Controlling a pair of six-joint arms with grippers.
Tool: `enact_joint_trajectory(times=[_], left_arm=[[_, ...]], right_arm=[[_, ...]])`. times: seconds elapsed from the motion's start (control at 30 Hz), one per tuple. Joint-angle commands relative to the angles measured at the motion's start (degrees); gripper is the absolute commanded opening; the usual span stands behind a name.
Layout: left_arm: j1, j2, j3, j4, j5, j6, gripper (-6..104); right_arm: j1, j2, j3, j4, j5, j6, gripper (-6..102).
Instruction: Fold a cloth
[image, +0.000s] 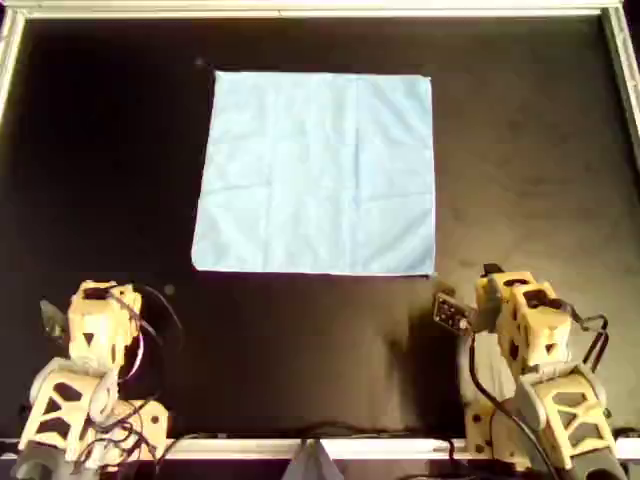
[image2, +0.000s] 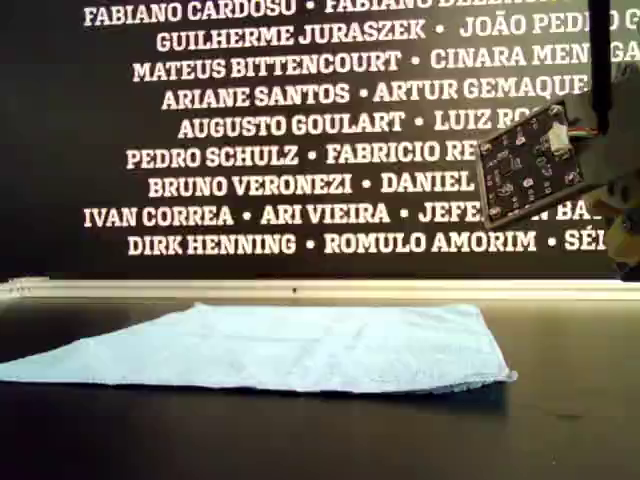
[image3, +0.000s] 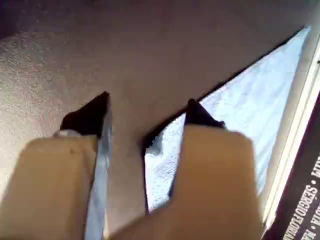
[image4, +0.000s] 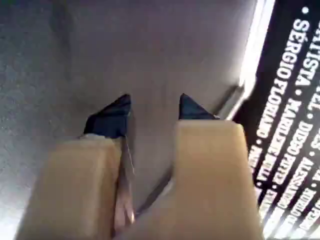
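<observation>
The light sky-blue cloth lies flat and spread out, roughly square, on the black table. It also shows in the exterior view. My first gripper is open and empty above the dark table, and one corner of the cloth shows just past its fingertips. In the overhead view this is the arm at the lower left, off the cloth's near left corner. My second gripper is open and empty over bare table. It is the arm at the overhead view's lower right.
A pale rail frames the table at the far edge and both sides. A black wall with white names stands behind it. A circuit board on the second arm hangs at the exterior view's right. Cables trail at the arm bases.
</observation>
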Motion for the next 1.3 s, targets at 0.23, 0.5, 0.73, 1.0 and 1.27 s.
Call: enact_joint_trajectory(times=[0.23, 0.5, 0.73, 1.0, 1.27], left_arm=[[1.23, 0.79, -1.93, -1.41, -0.26, 0.35, 52], [1.23, 0.79, -1.93, -1.41, -0.53, -0.09, 52], [1.32, 0.79, -1.93, -1.41, -0.53, -0.26, 52], [1.14, 0.79, -1.85, -1.41, 0.26, -0.26, 52], [0.09, 0.79, -3.25, -1.32, 0.97, -0.09, 52]], right_arm=[[0.0, 2.02, 0.53, -2.81, 0.18, -0.35, 37], [0.0, 2.02, 1.67, -2.81, 0.18, -0.35, 37], [0.0, 2.02, 1.05, -2.81, 0.18, -0.26, 37], [-0.18, 2.11, 0.35, -2.72, 0.26, -1.05, 37], [1.41, 1.85, -1.23, -2.81, -3.08, -15.47, 37]])
